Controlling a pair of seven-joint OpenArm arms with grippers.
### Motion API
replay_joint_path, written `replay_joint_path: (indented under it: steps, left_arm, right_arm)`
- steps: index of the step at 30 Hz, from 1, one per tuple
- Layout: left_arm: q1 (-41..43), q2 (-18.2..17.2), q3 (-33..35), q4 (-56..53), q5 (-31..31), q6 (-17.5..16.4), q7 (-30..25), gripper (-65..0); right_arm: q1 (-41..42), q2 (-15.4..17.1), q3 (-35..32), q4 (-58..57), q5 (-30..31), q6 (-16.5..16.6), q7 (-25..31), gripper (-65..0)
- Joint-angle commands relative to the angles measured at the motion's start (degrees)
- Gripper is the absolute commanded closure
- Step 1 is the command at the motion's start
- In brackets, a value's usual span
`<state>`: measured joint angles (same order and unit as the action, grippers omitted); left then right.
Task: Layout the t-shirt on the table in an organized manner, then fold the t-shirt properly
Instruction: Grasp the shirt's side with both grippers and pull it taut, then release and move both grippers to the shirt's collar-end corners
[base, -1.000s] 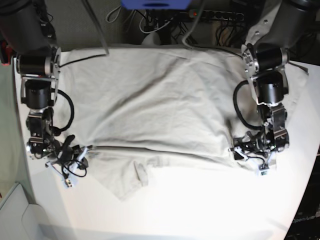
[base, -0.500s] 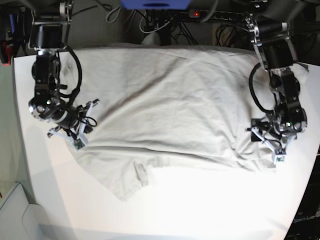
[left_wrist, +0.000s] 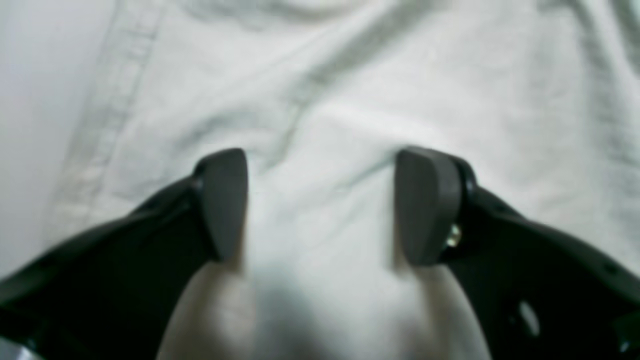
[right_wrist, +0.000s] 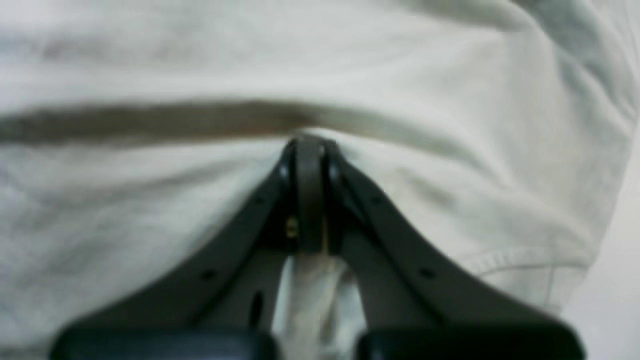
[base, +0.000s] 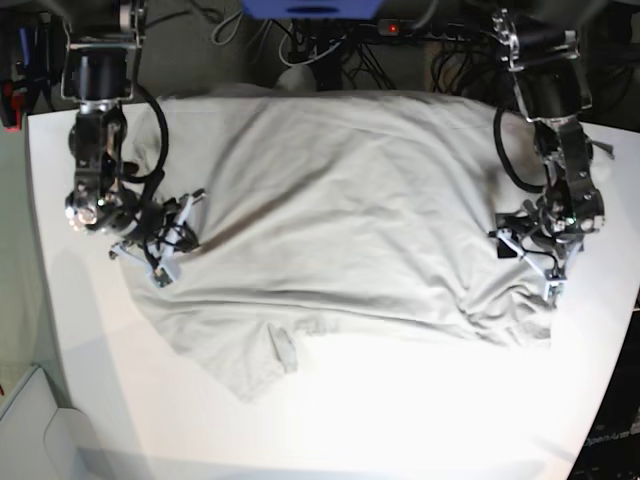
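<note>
Since the previous frame both arms have shifted toward the t-shirt's (base: 340, 220) middle, and its edge by the right gripper (base: 165, 262) now bunches inward. T-shirt lies spread on the table (base: 400, 420), one sleeve pointing to the table's near edge. Right gripper (right_wrist: 310, 145) is clamped on a fold of t-shirt cloth. Left gripper (left_wrist: 320, 205) stands with jaws apart over the t-shirt (left_wrist: 350, 100), gripping nothing.

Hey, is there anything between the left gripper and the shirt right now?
Nothing visible. The left gripper has its jaws open right over the t-shirt, with only bare cloth showing between them.
</note>
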<state>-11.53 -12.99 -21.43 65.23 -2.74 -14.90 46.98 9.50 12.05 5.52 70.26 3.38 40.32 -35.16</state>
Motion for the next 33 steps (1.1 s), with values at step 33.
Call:
replay_joint_path:
  steps: [33]
  left_arm:
    - [3.5,1.7,-0.1,26.0,2.7,0.0,19.0,-45.7]
  right_arm:
    - [5.3,4.4,1.1,6.4,-2.2,-0.3,-3.0,-0.3]
